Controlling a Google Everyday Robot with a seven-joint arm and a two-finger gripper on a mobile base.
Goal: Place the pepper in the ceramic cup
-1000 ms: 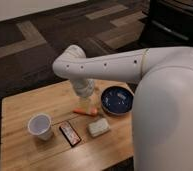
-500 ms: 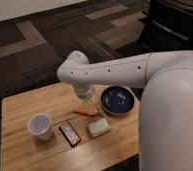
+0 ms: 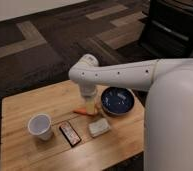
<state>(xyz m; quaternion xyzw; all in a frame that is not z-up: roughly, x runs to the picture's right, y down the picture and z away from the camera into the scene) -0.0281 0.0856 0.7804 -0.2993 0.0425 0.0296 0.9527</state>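
Fingers first: I read them as spread apart, released, nothing clamped between them. The gripper [image 3: 91, 106] points straight down at the wooden table [image 3: 20, 107], its tip over the right end of the pepper [image 3: 80, 112]; whether it touches, I cannot tell. The pepper lies flat on the wood, orange-red and slim, its free end poking out to the left of the gripper. Just right of the gripper sits the dark blue bowl [image 3: 117, 101], close beside it. In front of the gripper, nearer the table's front edge, lies a pale wrapped block [image 3: 99, 127]. Left of that, a flat red-and-black packet [image 3: 70, 133]. Further left again stands the ceramic cup [image 3: 40, 126], white, upright, mouth open, well apart from the pepper. Above it all, my white arm [image 3: 120, 76] reaches in from the right, elbow bent over the table's middle.
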